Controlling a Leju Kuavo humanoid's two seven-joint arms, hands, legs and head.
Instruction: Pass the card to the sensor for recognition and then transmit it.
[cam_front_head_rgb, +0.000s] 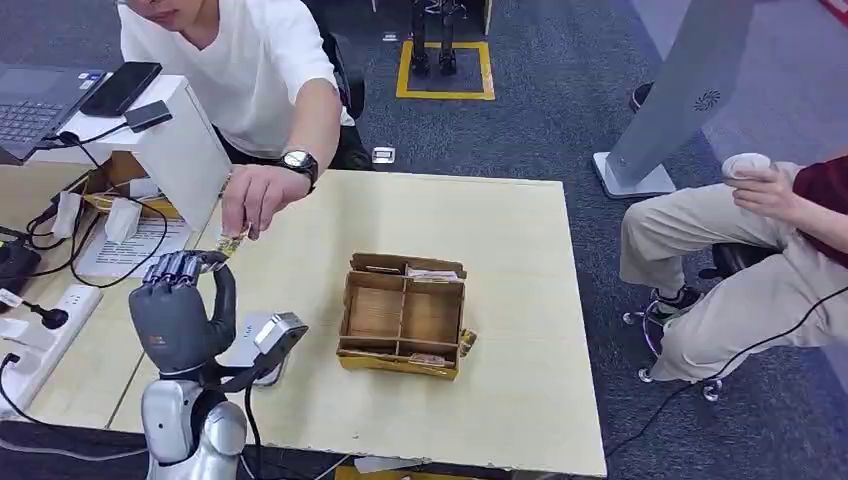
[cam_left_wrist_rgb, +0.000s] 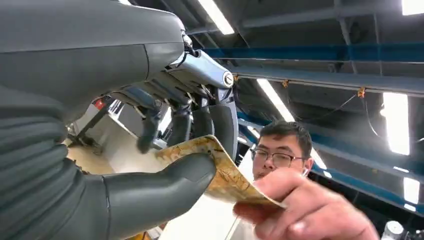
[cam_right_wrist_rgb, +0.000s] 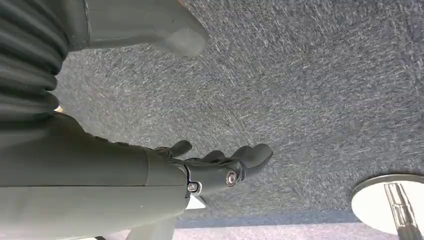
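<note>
My left robot hand (cam_left_wrist_rgb: 165, 150) is pinching the card (cam_left_wrist_rgb: 225, 175) between thumb and fingers, raised over the bench (cam_front_head_rgb: 500, 230) at about nine o'clock from the cardboard box (cam_front_head_rgb: 403, 315). A person's hand (cam_left_wrist_rgb: 305, 210) is gripping the card's other end. If I am holding on too firmly while they pull, the card may bend or slip. My right robot hand (cam_right_wrist_rgb: 220, 167) is hanging empty, fingers loosely apart.

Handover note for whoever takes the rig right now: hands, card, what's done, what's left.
Left robot hand: raised over the table, thumb and fingers pinching one end of the card.
A person's hand grips the card's other end, so both hold it at once.
Right robot hand: hanging over the carpet, fingers apart, holding nothing.
Cardboard tray sits mid-table, untouched.
Done: card is in the left robot hand's pinch.
Left: I cannot tell whether the sensor read has happened; the handover is not yet finished.
</note>
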